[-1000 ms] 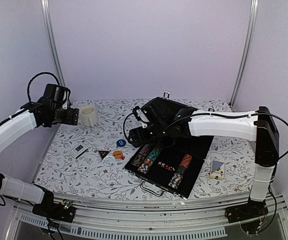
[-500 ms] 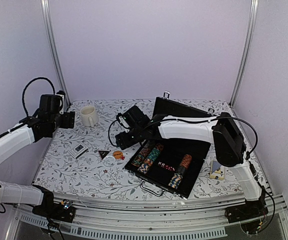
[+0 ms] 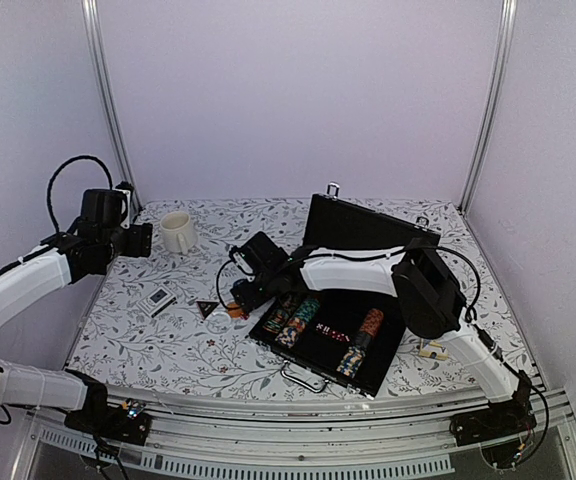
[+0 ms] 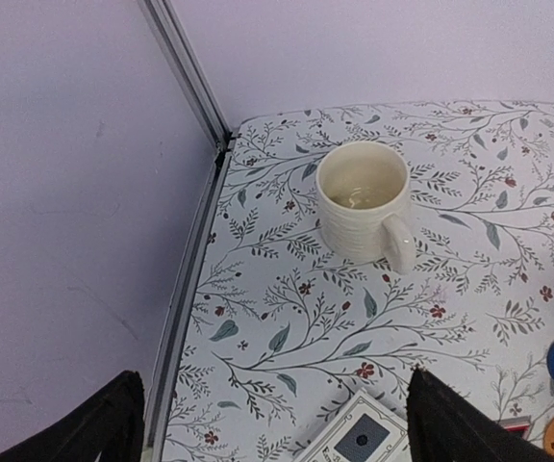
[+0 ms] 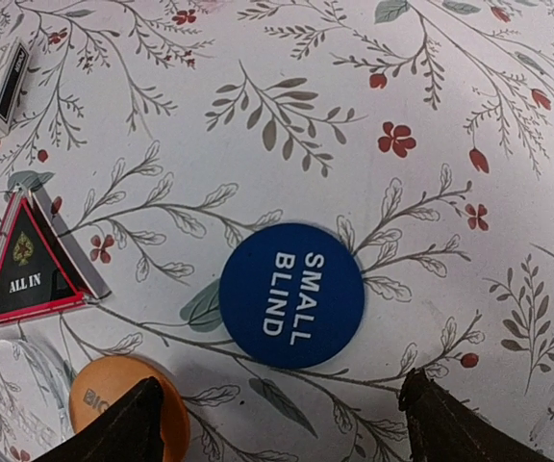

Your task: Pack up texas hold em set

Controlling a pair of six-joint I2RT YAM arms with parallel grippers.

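The black briefcase (image 3: 393,350) lies open at centre right with its lid (image 3: 368,225) upright. Inside are rows of multicoloured chips (image 3: 298,318) and red dice (image 3: 333,335). My right gripper (image 3: 243,290) is open and hovers low just left of the case. In the right wrist view (image 5: 291,433) the blue "SMALL BLIND" disc (image 5: 291,295) lies just ahead of its fingers, with the orange disc (image 5: 128,409) by the left fingertip and the black "ALL IN" triangle (image 5: 27,269) further left. My left gripper (image 3: 138,240) is open and empty above the table's left side (image 4: 277,428).
A cream mug (image 3: 176,231) stands at the back left, just ahead of my left gripper (image 4: 364,202). A boxed card deck (image 3: 158,299) lies left of the triangle (image 3: 206,308). A loose card (image 3: 433,345) lies right of the case. A metal frame post (image 4: 186,67) borders the left wall.
My right gripper has swung left from above the open case down to the discs beside it. My left gripper has barely moved.
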